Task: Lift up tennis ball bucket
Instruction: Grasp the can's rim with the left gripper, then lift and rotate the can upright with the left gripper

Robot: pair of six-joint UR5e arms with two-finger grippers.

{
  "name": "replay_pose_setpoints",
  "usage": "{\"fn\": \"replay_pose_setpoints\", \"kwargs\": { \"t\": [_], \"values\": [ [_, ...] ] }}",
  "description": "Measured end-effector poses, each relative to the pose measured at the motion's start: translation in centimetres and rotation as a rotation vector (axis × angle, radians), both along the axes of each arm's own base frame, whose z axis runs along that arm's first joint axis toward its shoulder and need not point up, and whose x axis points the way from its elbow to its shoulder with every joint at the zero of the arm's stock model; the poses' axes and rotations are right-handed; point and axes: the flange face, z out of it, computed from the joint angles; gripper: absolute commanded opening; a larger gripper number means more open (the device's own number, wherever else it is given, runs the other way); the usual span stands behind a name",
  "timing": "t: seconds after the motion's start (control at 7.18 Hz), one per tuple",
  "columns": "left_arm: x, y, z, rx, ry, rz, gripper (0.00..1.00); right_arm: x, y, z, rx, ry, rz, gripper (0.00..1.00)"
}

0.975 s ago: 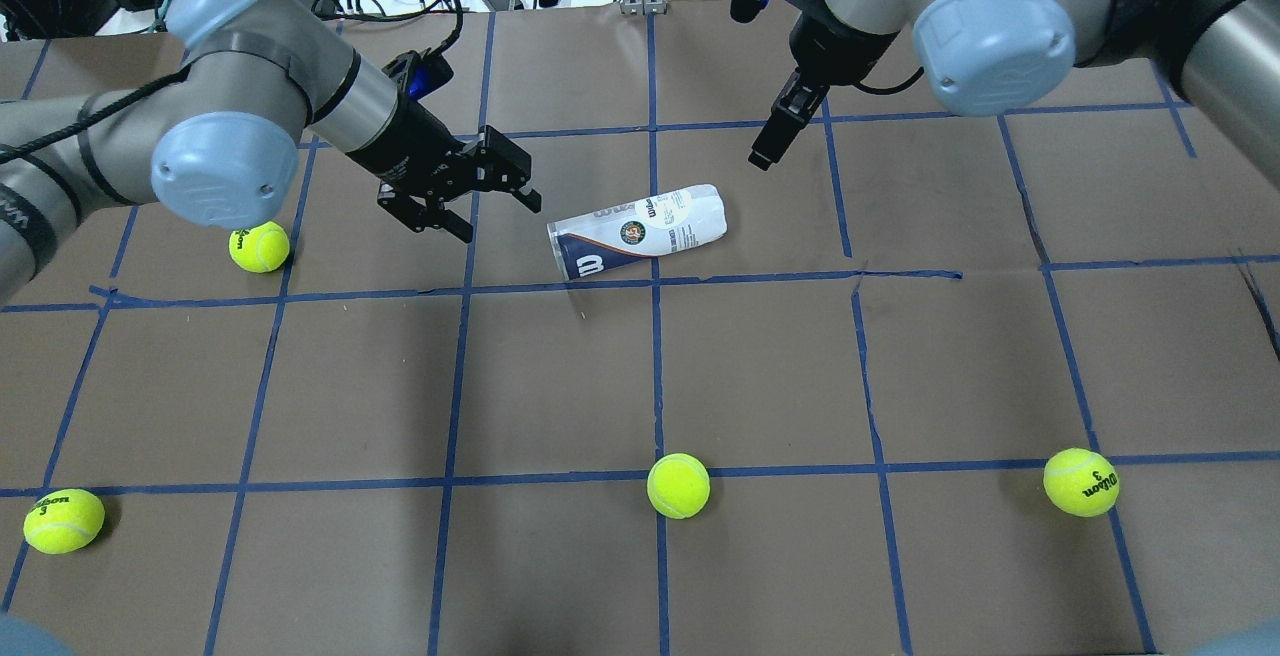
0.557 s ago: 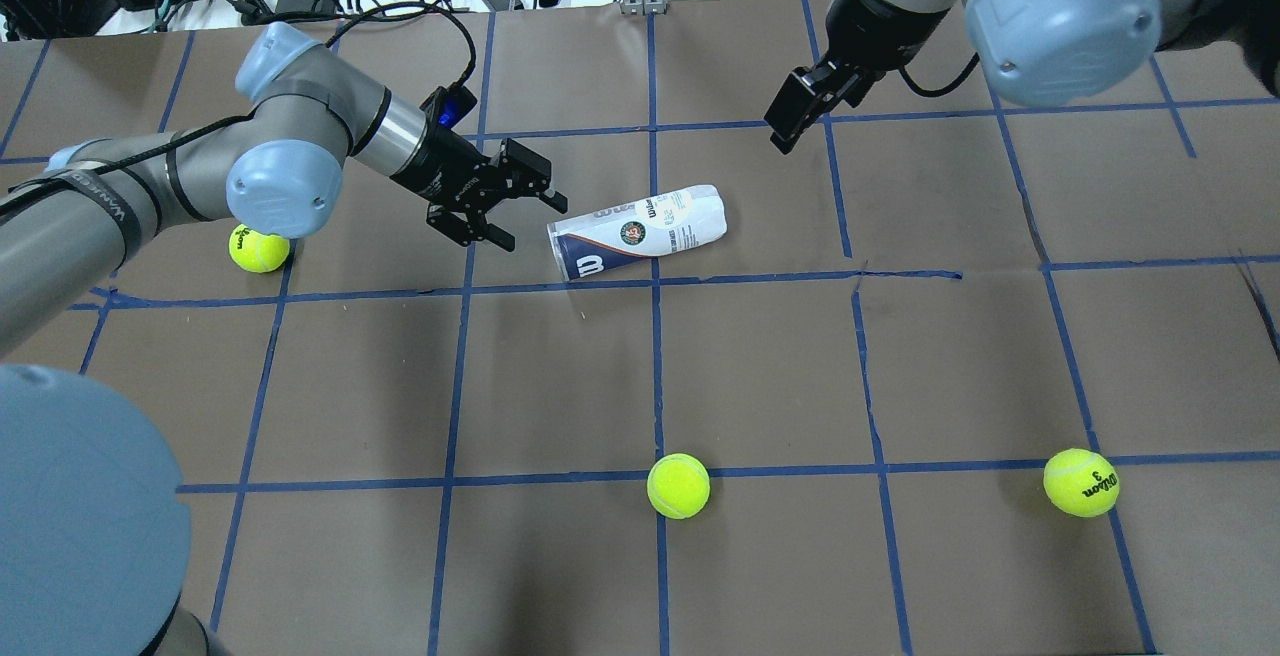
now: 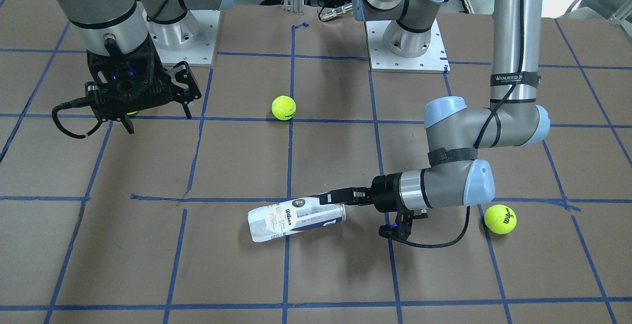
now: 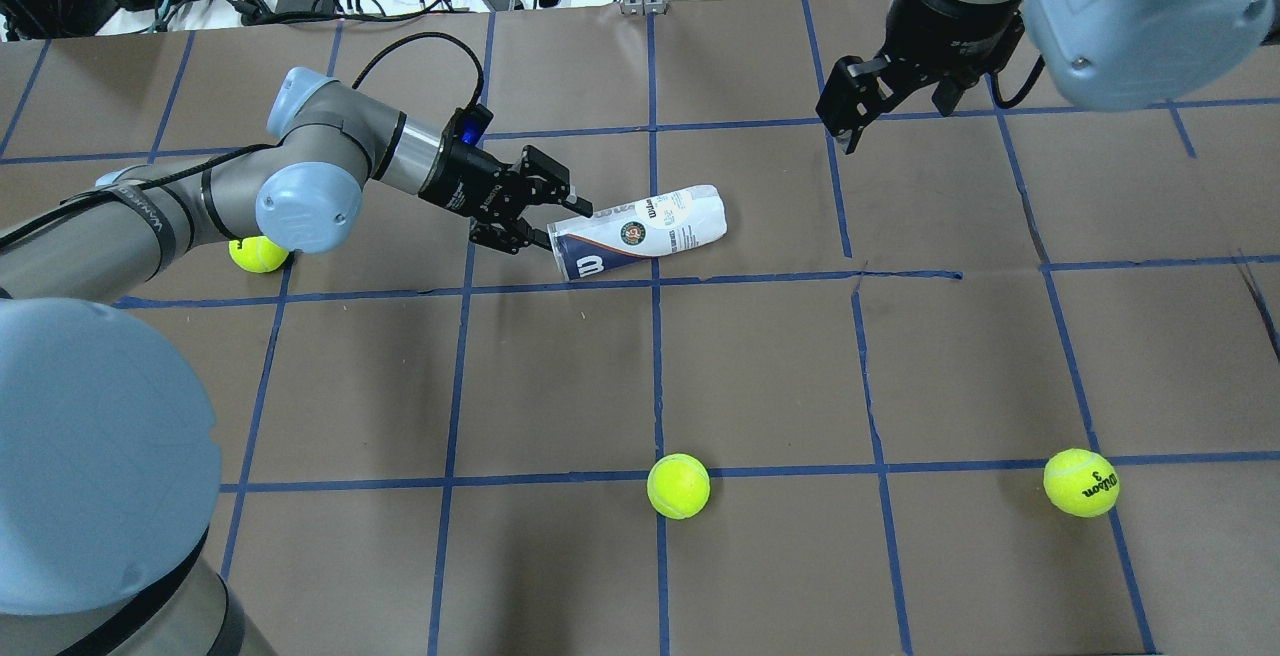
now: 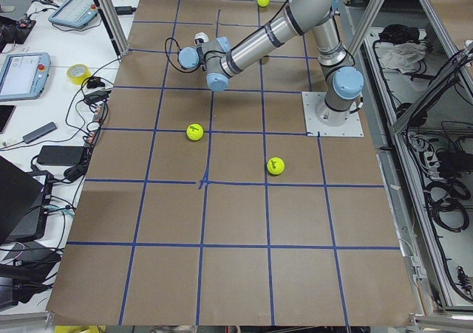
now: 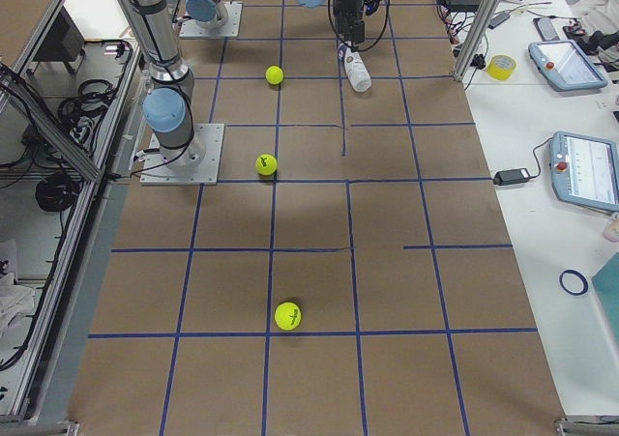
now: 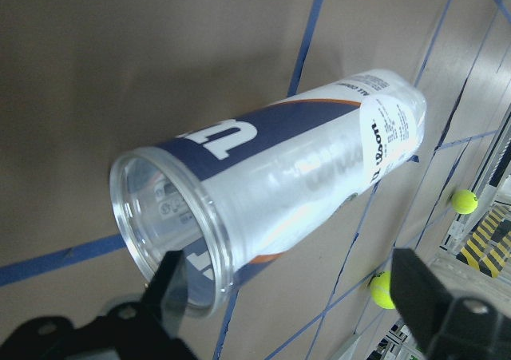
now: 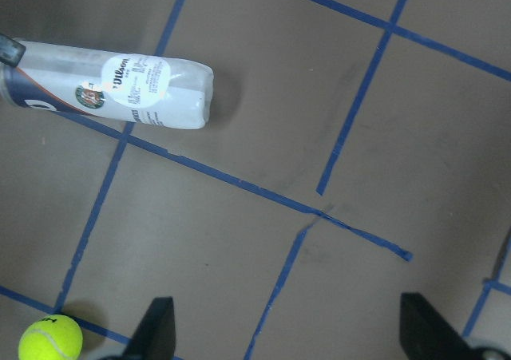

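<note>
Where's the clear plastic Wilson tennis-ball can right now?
In the overhead view the tennis-ball can lies on its side across the central blue tape line, its open mouth right at the open left gripper.

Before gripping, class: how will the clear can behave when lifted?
Lying on its side, the tennis ball bucket may roll if nudged. It looks empty, so probably light; its thin open rim might flex under the left gripper.

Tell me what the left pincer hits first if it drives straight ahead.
The open mouth of the tennis ball bucket, which lies on its side right before the open left pincer; exact depth is unclear.
</note>
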Motion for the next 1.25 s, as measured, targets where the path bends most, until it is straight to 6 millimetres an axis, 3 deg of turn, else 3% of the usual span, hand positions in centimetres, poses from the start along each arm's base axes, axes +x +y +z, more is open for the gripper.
{"fn": "replay_pose_setpoints", "kwargs": {
  "t": [0.14, 0.42, 0.7, 0.98, 1.25],
  "values": [
    [-0.1, 0.0, -0.3, 0.005, 0.006, 0.001, 0.00, -0.2, 0.4, 0.0, 0.006, 0.023, -0.028, 1.00],
    [-0.2, -0.1, -0.3, 0.009, 0.018, 0.008, 0.00, -0.3, 1.0, -0.3, 0.034, 0.028, -0.049, 1.00],
    [-0.8, -0.3, 1.7, 0.002, 0.051, 0.036, 0.00, -0.5, 1.1, -0.2, 0.033, 0.026, -0.054, 1.00],
    [-2.4, -0.9, 6.0, -0.021, 0.042, 0.071, 0.00, -0.8, 0.7, -0.4, 0.025, 0.025, -0.059, 1.00],
    [-5.6, -1.7, 12.2, -0.076, -0.015, 0.113, 0.00, -0.9, 0.0, -1.1, 0.027, 0.026, -0.061, 1.00]
  ]
}}
